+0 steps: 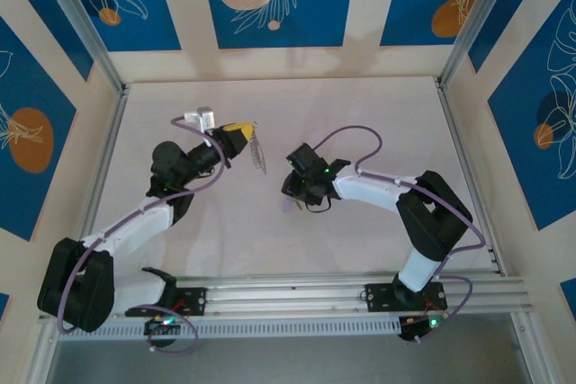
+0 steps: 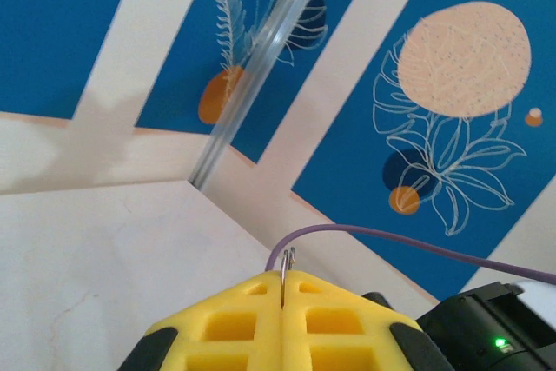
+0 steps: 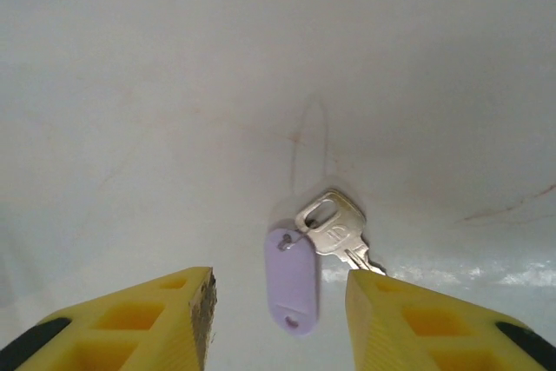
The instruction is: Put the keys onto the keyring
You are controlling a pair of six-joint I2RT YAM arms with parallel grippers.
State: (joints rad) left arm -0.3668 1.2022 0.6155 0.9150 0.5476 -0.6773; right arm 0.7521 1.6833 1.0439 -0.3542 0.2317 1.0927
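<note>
Here, left arm stretches forward, left tool (image 1: 239,139) tilted upward, clamped on keyring (image 1: 258,155); right arm bends inward, right tool (image 3: 280,280) open, straddling key (image 3: 334,228) on desk (image 3: 261,84).

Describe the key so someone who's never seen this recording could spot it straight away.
On the pale table, look between the open yellow fingers of the right gripper. The key lies flat there: small, silvery, joined to a lilac plastic tag, unlike the grey wire keyring pinched by the left gripper.

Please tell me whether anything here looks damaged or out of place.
Nothing stands out. The key with its lilac tag lies flat on the table, which bears only faint scuff marks.
</note>
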